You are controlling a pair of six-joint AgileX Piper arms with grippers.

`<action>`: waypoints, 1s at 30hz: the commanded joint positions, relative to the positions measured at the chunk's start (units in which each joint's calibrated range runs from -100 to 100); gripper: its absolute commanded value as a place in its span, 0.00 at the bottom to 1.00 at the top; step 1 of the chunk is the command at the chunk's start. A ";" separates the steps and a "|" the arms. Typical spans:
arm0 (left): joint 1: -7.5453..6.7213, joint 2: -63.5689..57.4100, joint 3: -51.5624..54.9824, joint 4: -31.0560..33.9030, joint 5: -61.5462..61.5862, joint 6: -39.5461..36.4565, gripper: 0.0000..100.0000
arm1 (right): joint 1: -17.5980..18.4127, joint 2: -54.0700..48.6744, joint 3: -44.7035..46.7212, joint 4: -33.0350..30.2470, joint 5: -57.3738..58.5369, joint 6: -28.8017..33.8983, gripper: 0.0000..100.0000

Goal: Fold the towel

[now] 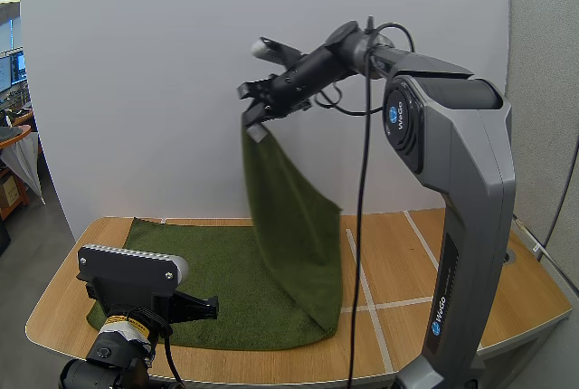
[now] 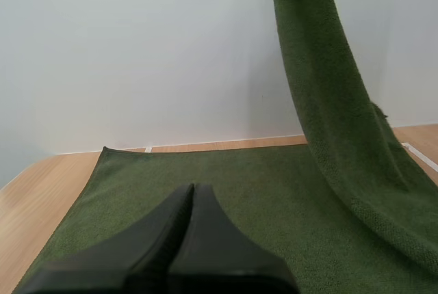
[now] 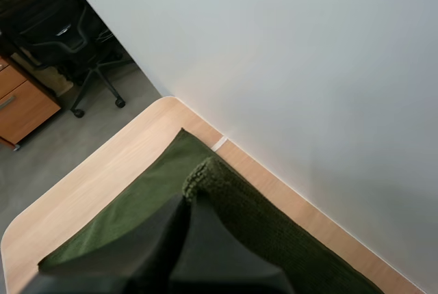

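Our right hand (image 1: 256, 110) pinches one corner of the green towel (image 1: 294, 226) and holds it high above the surface (image 1: 425, 262). A white tag (image 1: 258, 132) hangs just below the grip. From there the cloth drapes down to the rest of the towel, which lies flat on the surface. Our left hand (image 2: 193, 191) hovers low over the near left part, fingers pressed together on nothing. We judge the towel light, soft and limp, with a pile that resists slipping. Take hold at corners or along a hem; a mid-cloth grip would likely bunch it.
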 commanded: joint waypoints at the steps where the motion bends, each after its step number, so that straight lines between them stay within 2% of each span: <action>1: 0.14 0.00 0.14 -0.54 -0.71 -0.03 0.00 | 2.89 -1.09 -0.14 -0.48 0.32 0.90 0.00; 10: 0.14 0.00 0.14 -0.54 -0.71 -0.03 0.00 | 8.05 -0.73 -0.14 -4.46 0.32 2.74 0.00; 24: 0.14 0.00 0.14 -0.54 -0.71 -0.03 0.00 | 12.03 2.88 -0.14 -5.71 0.32 3.11 0.00; 30: 0.14 0.00 0.14 -0.54 -0.71 -0.03 0.00 | 14.01 3.73 -0.14 -7.96 -7.71 3.94 0.00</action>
